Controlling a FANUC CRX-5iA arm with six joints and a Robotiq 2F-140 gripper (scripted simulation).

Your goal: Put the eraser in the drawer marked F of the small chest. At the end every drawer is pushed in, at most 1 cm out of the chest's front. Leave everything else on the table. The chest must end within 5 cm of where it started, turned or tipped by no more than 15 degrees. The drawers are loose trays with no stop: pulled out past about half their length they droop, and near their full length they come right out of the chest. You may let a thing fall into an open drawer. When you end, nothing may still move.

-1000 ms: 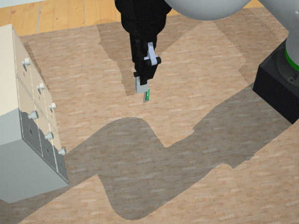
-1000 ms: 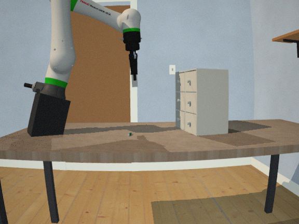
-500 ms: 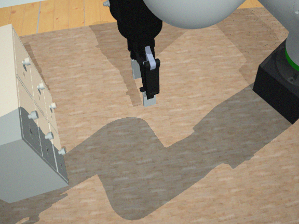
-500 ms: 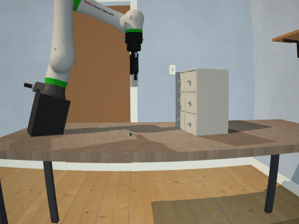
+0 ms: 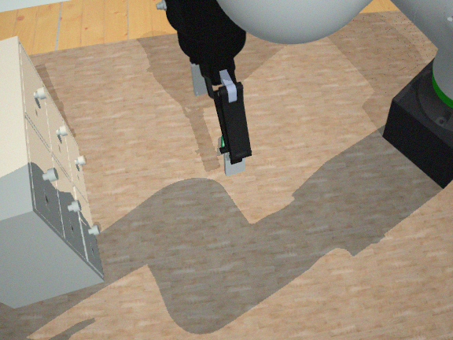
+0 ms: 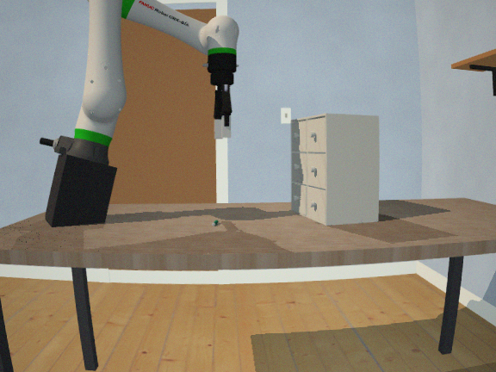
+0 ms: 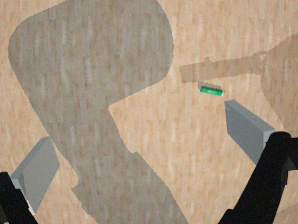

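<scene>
Green item (image 5: 222,142) (image 6: 215,223) (image 7: 211,91), just one, partly hidden from above; six white knobs; one end effector (image 5: 215,125) (image 6: 222,129) (image 7: 138,135), spread open.

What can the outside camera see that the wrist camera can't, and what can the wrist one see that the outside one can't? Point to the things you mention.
Only exterior: the chest (image 5: 59,260) (image 6: 353,168) and the robot's black base (image 5: 417,145) (image 6: 79,191).
Only wrist: the gripper (image 5: 235,130) (image 6: 222,131) (image 7: 138,135) from above, its fingers wide apart.
Both: the gripper and a small green thing (image 5: 222,142) (image 6: 215,223) (image 7: 211,91) on the table (image 5: 138,220) (image 6: 258,254) (image 7: 150,115).
</scene>
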